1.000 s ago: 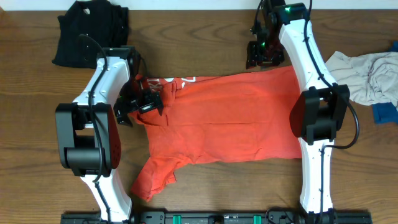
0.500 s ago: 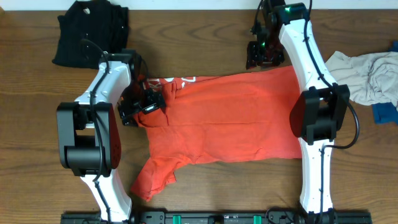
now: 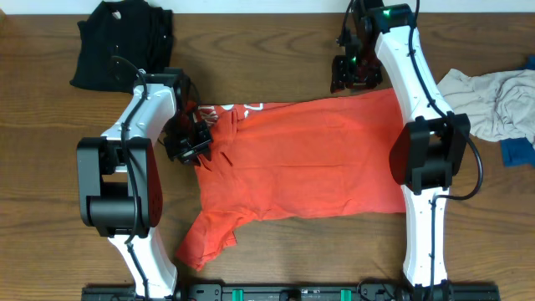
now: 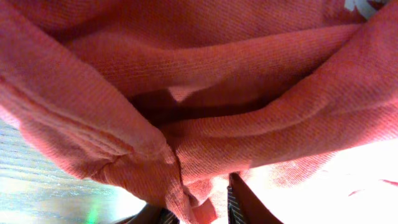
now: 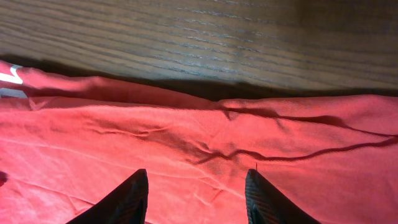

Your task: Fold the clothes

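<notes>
T-shirt [image 3: 301, 159], red-orange, lies spread on the table [image 3: 276, 50] btwn both arms. Left gripper [image 3: 191, 142] has its jaws nearly closed on bunched fabric at the shirt's left end. I want a full pinch thru both layers before lifting, no tugging. Right gripper [image 5: 196, 177] hovers half-open over the far hem, holding nothing. Vs a sec ago: left jaws were wide, now pinched in; right unchanged.

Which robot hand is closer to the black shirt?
Left. The left gripper pinches the red T-shirt near the black shirt; the right gripper sits far across the table.
</notes>
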Controlling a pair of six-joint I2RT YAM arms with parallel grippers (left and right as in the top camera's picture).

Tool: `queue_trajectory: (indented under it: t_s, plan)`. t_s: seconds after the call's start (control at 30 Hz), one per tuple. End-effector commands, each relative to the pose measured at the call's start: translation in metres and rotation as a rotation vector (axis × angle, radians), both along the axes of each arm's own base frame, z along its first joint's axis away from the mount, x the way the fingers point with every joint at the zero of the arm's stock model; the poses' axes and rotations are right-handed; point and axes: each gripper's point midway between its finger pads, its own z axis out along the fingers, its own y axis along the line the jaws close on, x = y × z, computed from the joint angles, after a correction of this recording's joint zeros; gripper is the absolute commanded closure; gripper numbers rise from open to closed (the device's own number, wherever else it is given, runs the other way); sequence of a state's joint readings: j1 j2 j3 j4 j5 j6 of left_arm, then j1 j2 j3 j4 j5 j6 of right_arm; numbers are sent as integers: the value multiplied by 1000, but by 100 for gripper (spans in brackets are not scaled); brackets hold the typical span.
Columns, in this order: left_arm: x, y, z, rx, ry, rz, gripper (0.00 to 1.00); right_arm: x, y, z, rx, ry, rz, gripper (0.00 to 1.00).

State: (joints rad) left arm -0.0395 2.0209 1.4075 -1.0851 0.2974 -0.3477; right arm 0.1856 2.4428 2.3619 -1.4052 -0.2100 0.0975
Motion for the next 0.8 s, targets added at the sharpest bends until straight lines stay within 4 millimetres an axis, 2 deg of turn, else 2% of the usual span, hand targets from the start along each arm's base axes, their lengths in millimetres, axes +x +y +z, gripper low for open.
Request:
queue_trajectory:
  t_s: [0.0, 0.1, 0.3, 0.5, 0.77]
  plan:
    - [1, -1, 14, -9, -35, 3, 76, 0, 4, 10, 11, -21, 8, 51]
    - [6, -1, 28, -10, -88, -11, 79, 0, 4, 10, 11, -21, 7, 49]
    - [18, -1, 58, -15, -216, -11, 94, 0, 4, 10, 10, -20, 7, 48]
    - [26, -3, 80, -25, -309, -10, 94, 1, 4, 10, 11, -25, 7, 48]
    - [46, -15, 89, -97, -402, -10, 94, 0, 4, 10, 12, -23, 8, 49]
